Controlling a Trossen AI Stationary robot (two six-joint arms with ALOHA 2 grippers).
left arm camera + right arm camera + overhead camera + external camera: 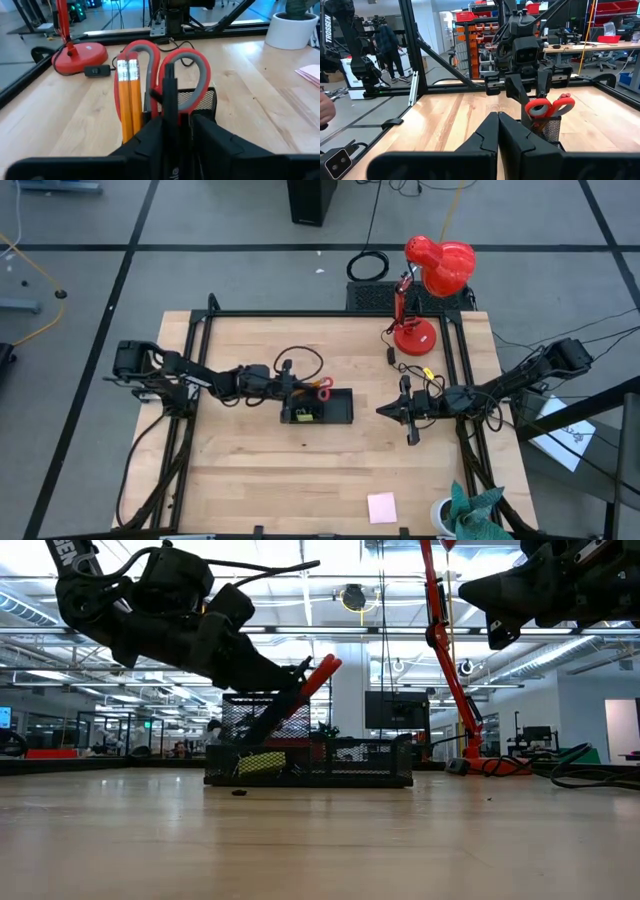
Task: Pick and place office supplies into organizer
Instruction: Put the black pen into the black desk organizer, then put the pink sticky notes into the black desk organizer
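The left end effector [288, 392], narrowly parted, holds a black pen [169, 100] upright over the organizer [335, 412]; the right end effector [410, 418] hovers closed.

Organizer [200, 100] partly hidden behind left tool [170, 125], pencil [127, 95] tips unseen

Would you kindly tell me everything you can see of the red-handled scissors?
The red-handled scissors stand handles-up in the black mesh organizer, blades hidden inside. The two loop handles look like red plastic lined with grey. They lean slightly, beside two orange pencils. The left end effector is right at the cup, a black pen between its fingers in front of the handles; contact with the scissors cannot be told.
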